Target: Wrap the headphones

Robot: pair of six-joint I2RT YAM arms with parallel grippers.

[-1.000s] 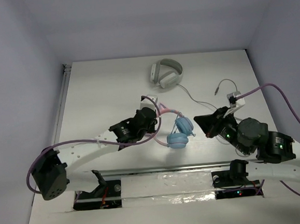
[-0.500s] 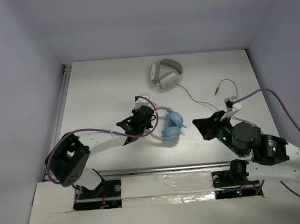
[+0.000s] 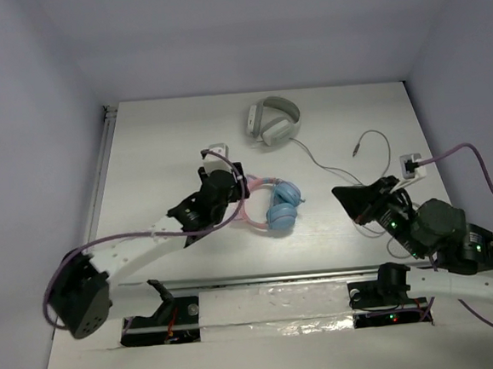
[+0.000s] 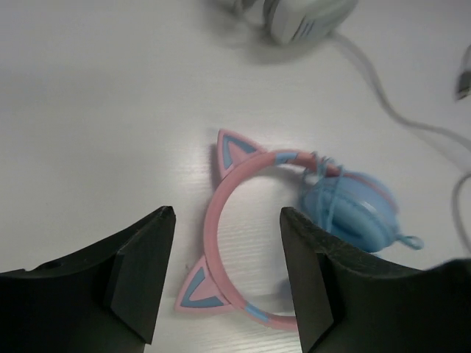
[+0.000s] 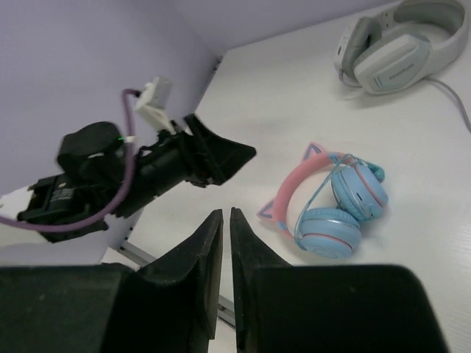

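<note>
The headphones [image 3: 272, 208] lie flat mid-table, with a pink cat-ear headband [image 4: 212, 228] and two light-blue ear cups [image 5: 329, 232]. Their thin blue cable [image 4: 329, 193] is wound over the cups and the band. My left gripper [image 3: 235, 190] hovers just left of them. It is open [image 4: 227, 215], and the headband shows on the table between its fingers, untouched. My right gripper [image 3: 340, 196] is off to the right, well apart from the cups. Its fingers [image 5: 226, 213] stand open by only a thin slit, with nothing between them.
White-grey headphones [image 3: 273, 120] rest at the back. Their grey cable [image 3: 331, 171] trails right to a plug [image 3: 357, 151] just behind my right gripper. A metal rail [image 3: 271, 278] runs along the near edge. The left arm [image 5: 140, 173] fills the left of the right wrist view.
My left gripper let go of the headband, opened wide and drew back to the upper left. The headphones dropped flat on the table. My right gripper pulled away rightward and parted slightly.
</note>
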